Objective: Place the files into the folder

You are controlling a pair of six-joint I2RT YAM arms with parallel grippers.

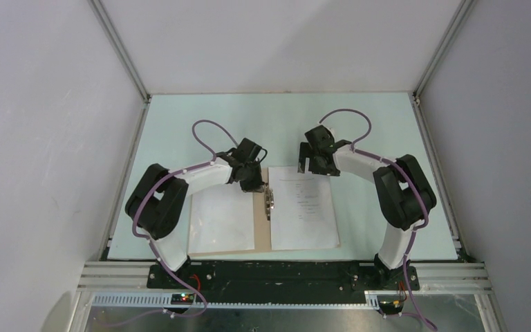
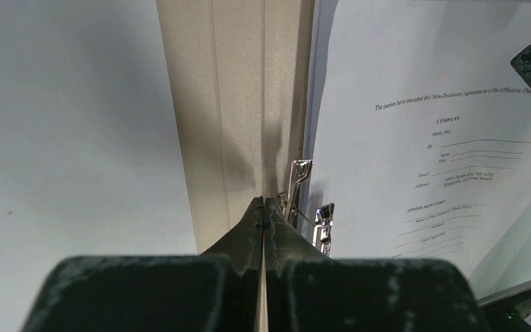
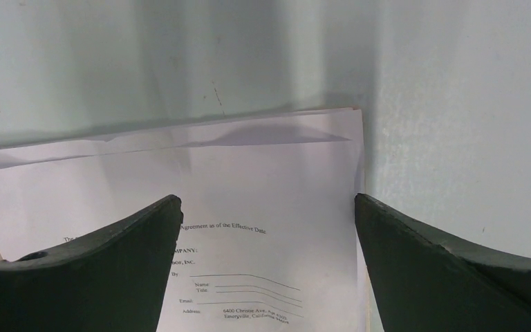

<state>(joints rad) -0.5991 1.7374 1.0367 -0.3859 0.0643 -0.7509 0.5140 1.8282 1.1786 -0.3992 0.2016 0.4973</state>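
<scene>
The folder (image 2: 221,104) lies open below both grippers, files (image 1: 221,218) on its leaves. Fingers of left gripper (image 2: 263,207) together, empty, tip at spine just beside clip (image 2: 301,173). Those of right gripper (image 3: 267,202) spread wide above printed sheet (image 3: 263,173). Judged: sheets placed — next, fasten clip, close leaf.

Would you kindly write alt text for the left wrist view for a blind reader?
The shut left pincer points at the bare tan spine of the open folder, its tips beside the metal clip. A blank white sheet lies left of the spine, a printed sheet right.
</scene>
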